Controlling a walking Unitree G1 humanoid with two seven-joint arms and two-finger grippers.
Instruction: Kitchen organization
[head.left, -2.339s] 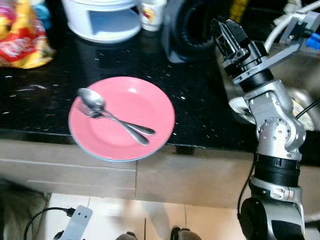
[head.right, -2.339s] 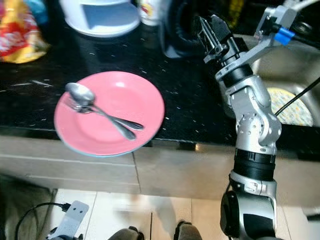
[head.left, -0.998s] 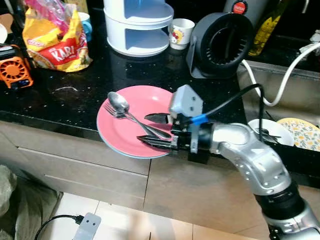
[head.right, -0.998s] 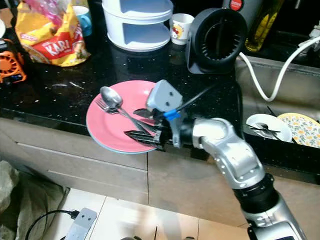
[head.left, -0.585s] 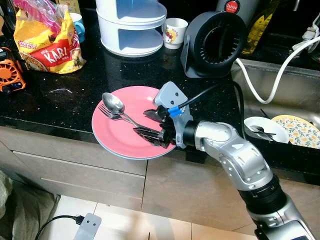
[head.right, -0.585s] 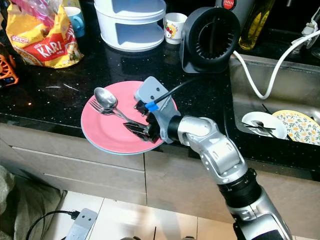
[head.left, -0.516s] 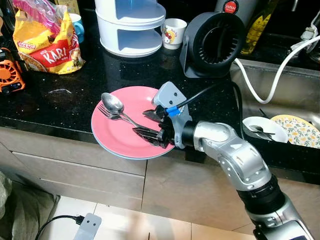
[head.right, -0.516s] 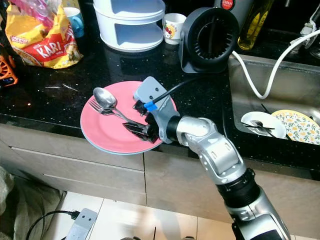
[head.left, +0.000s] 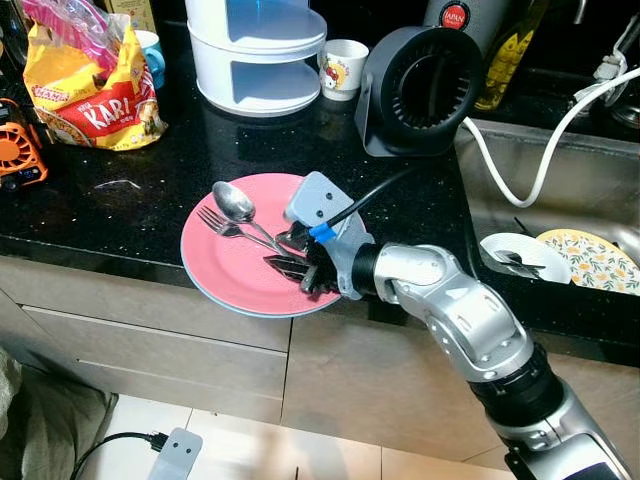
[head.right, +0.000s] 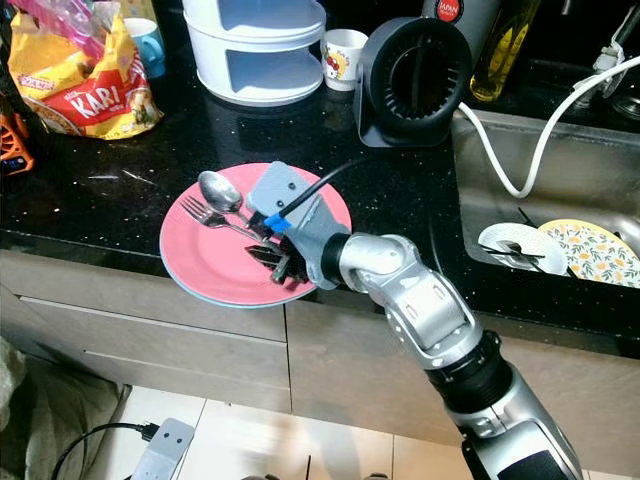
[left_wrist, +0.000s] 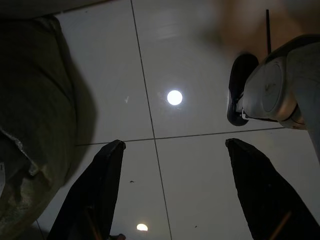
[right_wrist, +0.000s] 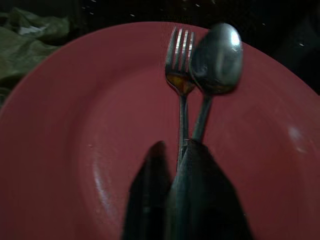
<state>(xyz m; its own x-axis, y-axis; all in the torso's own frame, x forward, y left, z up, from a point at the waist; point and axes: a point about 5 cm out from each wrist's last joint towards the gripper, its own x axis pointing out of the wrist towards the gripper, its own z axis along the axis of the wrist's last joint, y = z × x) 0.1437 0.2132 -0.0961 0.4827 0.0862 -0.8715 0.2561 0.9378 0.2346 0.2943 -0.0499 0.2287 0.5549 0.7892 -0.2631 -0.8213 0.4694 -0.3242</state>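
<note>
a: spoon (head.left: 237, 203) and fork (head.left: 214, 222) lie in the pink plate (head.left: 220, 275), heads toward the counter's left end, handles crossing near mid plate. plate sits at the counter (head.left: 150, 190) front edge, rim hanging a bit over it.

b: grippers?

a: right gripper (head.left: 290, 253) is down over the plate's right part, fingers closed on both handles; wrist view shows the handles pinched between the 2 black fingers (right_wrist: 150, 200). left gripper (left_wrist: 170, 192) hangs idle over floor tiles, jaws wide apart, nothing between.

b: what's around?

a: black fan (head.left: 425, 85) behind the plate toward the back edge, white cup (head.left: 343, 68) left of it, white 2-tier stand (head.left: 258, 55) further left. snack bag (head.left: 85, 90) and an orange gadget (head.left: 20, 155) at the counter's left end. sink (head.left: 560, 180) on the right w/ a white hose (head.left: 525, 170) draped in, a small white dish (head.left: 512, 257) and a patterned plate (head.left: 592, 262) inside.

b: room to move?

a: bare counter left of and behind the plate. drawers (head.left: 150, 345) below the front edge.
</note>
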